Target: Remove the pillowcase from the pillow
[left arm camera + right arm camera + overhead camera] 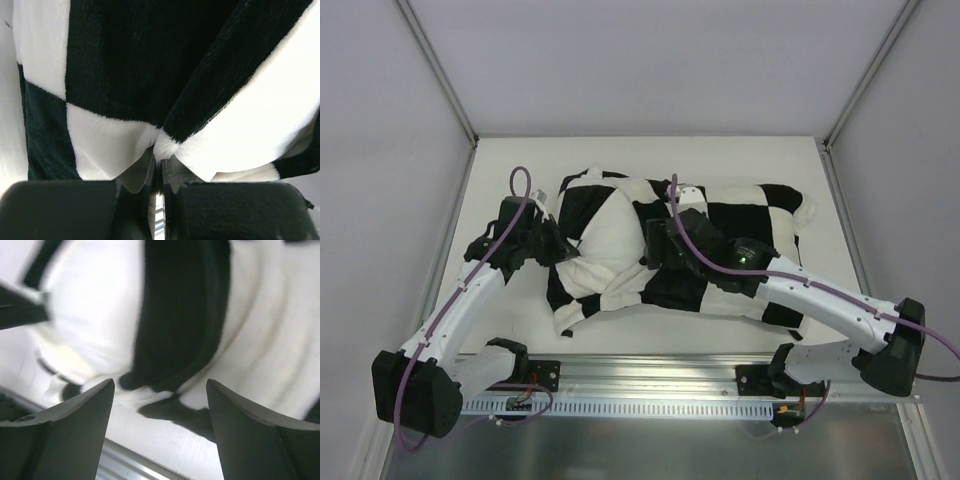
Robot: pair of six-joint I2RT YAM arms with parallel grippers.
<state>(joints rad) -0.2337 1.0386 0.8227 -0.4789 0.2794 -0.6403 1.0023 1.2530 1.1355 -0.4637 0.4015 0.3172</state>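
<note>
The black and cream checkered pillowcase (720,235) lies across the middle of the table, bunched at its left end. The checkered fabric bulges at the left end. My left gripper (560,248) is shut on a pinch of the pillowcase's edge (164,145) at the left side. My right gripper (655,245) is open above the middle of the pillowcase; its fingers (90,410) are spread wide with the checkered fabric (185,315) beyond them, holding nothing.
The white table (500,340) is walled by pale panels at left, right and back. A metal rail (650,385) runs along the near edge by the arm bases. Cables loop off both arms.
</note>
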